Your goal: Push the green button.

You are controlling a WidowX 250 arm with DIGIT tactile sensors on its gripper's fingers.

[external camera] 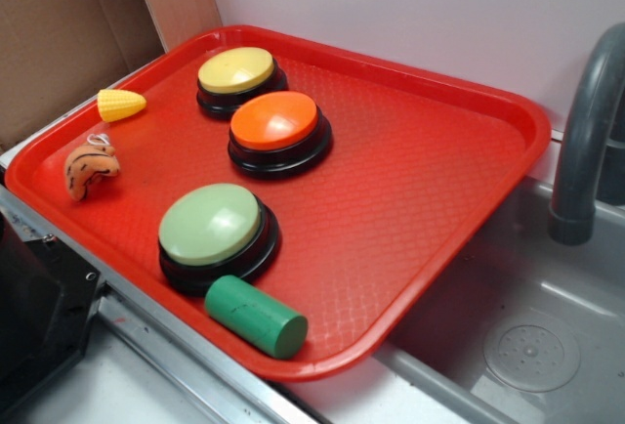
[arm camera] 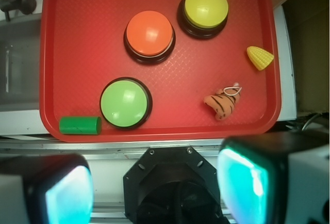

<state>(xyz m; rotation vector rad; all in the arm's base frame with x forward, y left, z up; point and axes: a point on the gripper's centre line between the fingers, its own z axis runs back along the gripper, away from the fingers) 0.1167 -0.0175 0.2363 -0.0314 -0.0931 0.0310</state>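
The green button (external camera: 211,225) has a pale green domed top on a black base and sits near the front of the red tray (external camera: 439,199). In the wrist view the green button (arm camera: 125,102) lies left of centre on the tray (arm camera: 82,43). My gripper (arm camera: 154,185) is open, with nothing between its teal pads (arm camera: 69,193). It hangs high above the robot's black base, short of the tray's near edge. It is out of the exterior view.
An orange button (external camera: 277,131) and a yellow button (external camera: 239,79) stand further back. A dark green cylinder (external camera: 256,317) lies beside the green button. A toy corn (external camera: 120,105) and a striped plush toy (external camera: 90,168) lie at the tray's left. A grey faucet (external camera: 586,141) and sink are at the right.
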